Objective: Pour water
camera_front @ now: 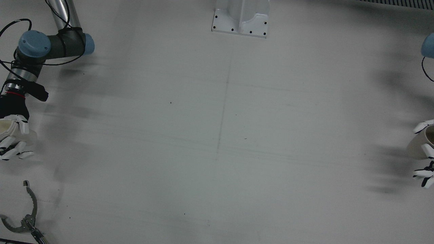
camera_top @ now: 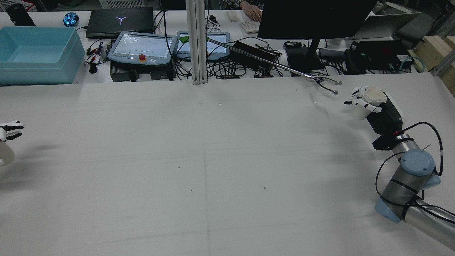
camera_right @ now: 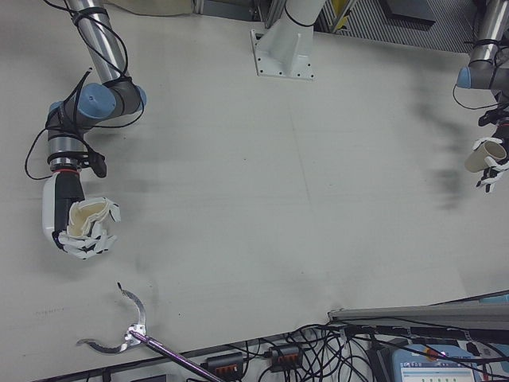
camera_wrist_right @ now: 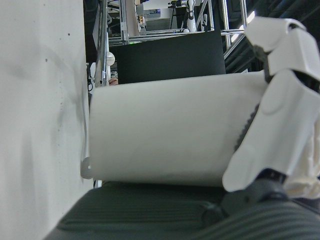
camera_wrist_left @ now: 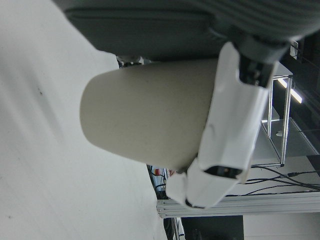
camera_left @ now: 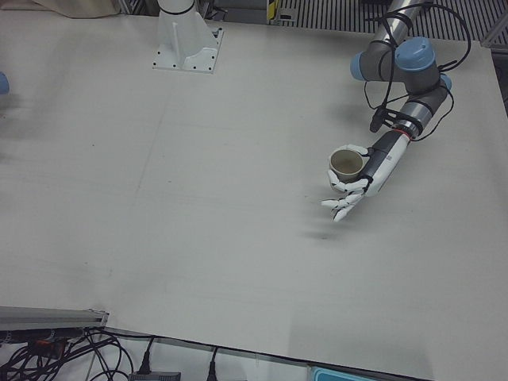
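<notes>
My left hand (camera_left: pixel 361 178) is shut on a beige paper cup (camera_left: pixel 347 164), held upright with its mouth up, above the table at the left side. It also shows at the front view's right edge (camera_front: pixel 425 162) and the rear view's left edge (camera_top: pixel 7 131). The left hand view shows the cup (camera_wrist_left: pixel 145 120) under white fingers (camera_wrist_left: pixel 235 125). My right hand (camera_right: pixel 75 227) is shut on a second paper cup (camera_right: pixel 86 215) with a squeezed rim, at the far right side. The rear view shows this hand (camera_top: pixel 369 99). The cup fills the right hand view (camera_wrist_right: pixel 170 132).
A metal reacher-grabber tool (camera_front: pixel 23 217) reaches over the table's operator edge near my right hand, also in the rear view (camera_top: pixel 323 83). A white pedestal (camera_front: pixel 241 17) stands at the robot side. A blue bin (camera_top: pixel 35 53) and teach pendants (camera_top: pixel 142 46) sit on the desk beyond.
</notes>
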Controlling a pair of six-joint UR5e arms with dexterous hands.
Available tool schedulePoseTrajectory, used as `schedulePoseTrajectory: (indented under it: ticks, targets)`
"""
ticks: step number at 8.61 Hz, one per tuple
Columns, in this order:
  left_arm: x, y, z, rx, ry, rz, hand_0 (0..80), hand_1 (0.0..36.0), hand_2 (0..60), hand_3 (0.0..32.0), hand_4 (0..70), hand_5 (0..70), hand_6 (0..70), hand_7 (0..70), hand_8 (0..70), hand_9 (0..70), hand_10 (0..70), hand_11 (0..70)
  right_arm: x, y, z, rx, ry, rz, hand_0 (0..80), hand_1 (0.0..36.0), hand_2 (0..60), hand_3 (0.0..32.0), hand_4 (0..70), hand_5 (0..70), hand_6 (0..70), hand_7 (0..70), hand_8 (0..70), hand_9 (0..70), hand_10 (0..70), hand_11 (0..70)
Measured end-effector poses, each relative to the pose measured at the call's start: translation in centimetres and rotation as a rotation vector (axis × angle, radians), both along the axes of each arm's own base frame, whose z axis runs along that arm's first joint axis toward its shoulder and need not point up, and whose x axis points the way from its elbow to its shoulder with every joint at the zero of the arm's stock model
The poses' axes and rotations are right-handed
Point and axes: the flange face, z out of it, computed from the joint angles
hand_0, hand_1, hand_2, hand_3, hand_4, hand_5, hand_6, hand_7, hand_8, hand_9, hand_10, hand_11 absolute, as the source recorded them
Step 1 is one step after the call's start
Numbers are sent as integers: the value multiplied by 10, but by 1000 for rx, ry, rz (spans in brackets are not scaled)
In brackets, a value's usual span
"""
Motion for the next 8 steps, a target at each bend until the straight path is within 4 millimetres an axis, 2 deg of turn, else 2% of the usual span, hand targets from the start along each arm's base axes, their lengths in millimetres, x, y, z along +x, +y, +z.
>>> schedulePoseTrajectory:
  ticks: [2,5,8]
  targets:
    - [14,-4,13,11,-37,11,797,360,600,0,700,700,194,245,67,74,88,147,8,-8,-17,27,-23,11,537,53,0,320,24,104,30,16,32,0,0,0]
    - [26,-4,41,-1,-57,32,779,360,600,0,700,700,192,242,65,72,87,146,12,-9,-26,39,-30,16,541,65,0,320,8,118,25,21,33,0,0,0]
    - [35,3,66,-10,-74,55,795,360,600,0,700,700,190,240,66,72,86,145,12,-13,-39,60,-41,19,541,77,0,320,28,140,33,36,34,0,0,0]
